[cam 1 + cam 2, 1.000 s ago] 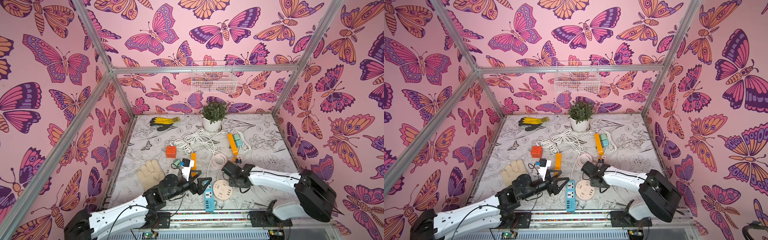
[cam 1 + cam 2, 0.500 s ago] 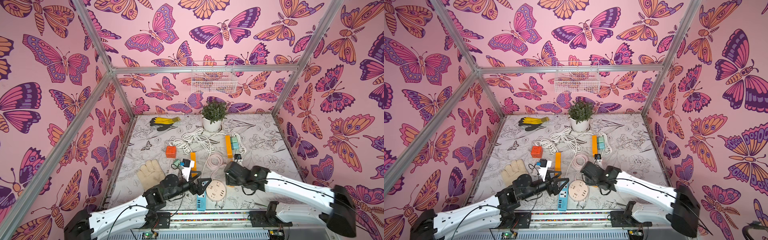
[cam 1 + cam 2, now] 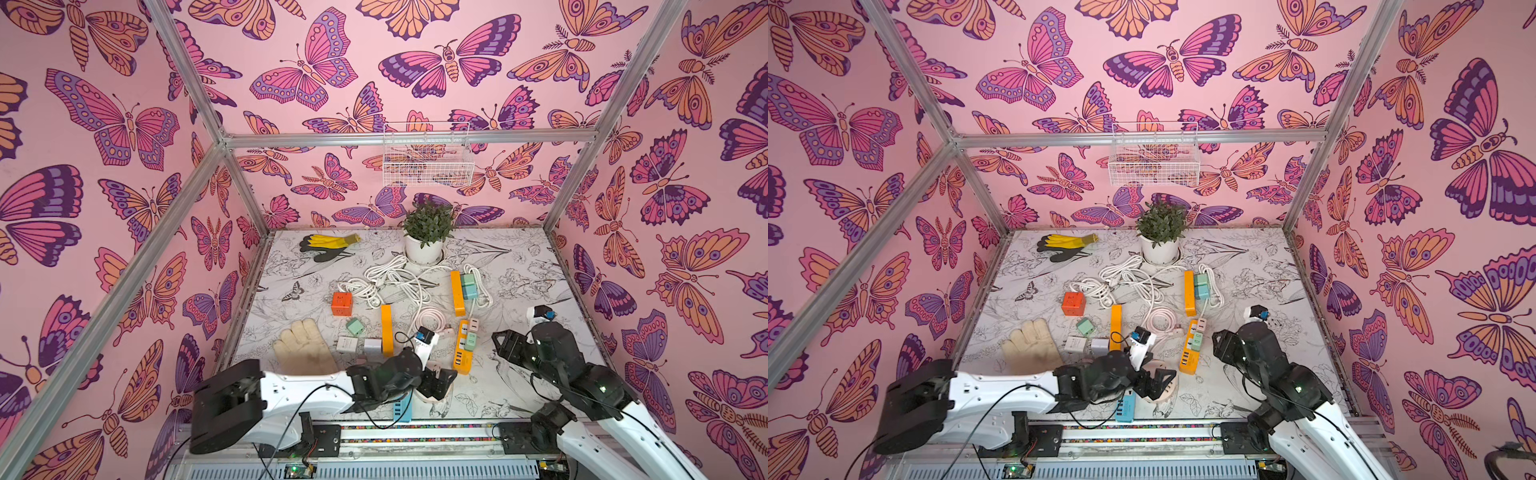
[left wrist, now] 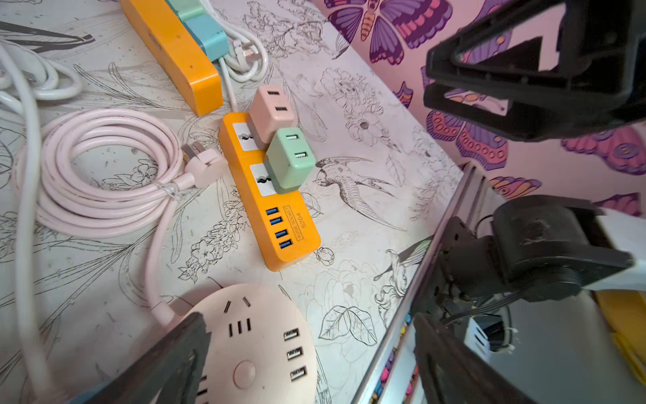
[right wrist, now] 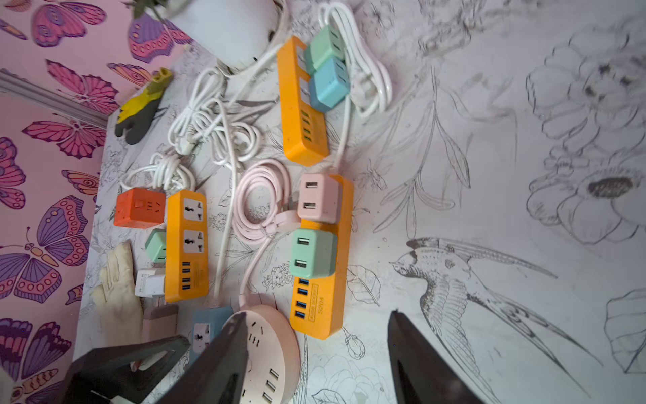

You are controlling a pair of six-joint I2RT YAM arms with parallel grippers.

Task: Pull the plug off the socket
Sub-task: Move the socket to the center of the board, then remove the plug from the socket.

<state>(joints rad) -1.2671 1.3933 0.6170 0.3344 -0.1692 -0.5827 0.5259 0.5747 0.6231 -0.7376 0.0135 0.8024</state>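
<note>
In both top views the round pale-pink plastic socket hub [image 4: 258,342] is mostly covered by the left gripper [image 3: 438,380], and the light-blue power strip [image 3: 402,409] shows only its end from under that arm. The pins of both plugs are sunk in their sockets and cannot be seen. In the wrist views the fingers of both grippers are cut off by the picture edge, and the far part of the right wrist view is blurred.

The orange plastic power strip [image 3: 463,353] lies flat on the flower-and-bird printed bench [image 3: 519,266], near the front edge and right of its middle, between the two grippers. Its long axis runs from the front edge toward the back, slightly slanted. The end with four blue USB ports faces the front edge, and its white cord leaves toward the back. Two rounded cube plugs stand on its top face, one behind the other: a matte pink cube plug [image 4: 271,112] nearer the back and a mint-green cube plug [image 4: 290,161] nearer the front. Each turns two USB slots upward.

The left gripper hangs over the round hub with its dark fingers [image 4: 174,363] spread wide and nothing clasped. The right gripper [image 3: 503,343] sits just right of the orange strip, its fingers [image 5: 416,353] apart and nothing between them. A coiled glossy pink cable [image 4: 105,175] lies beside the strip, on its left.
</note>
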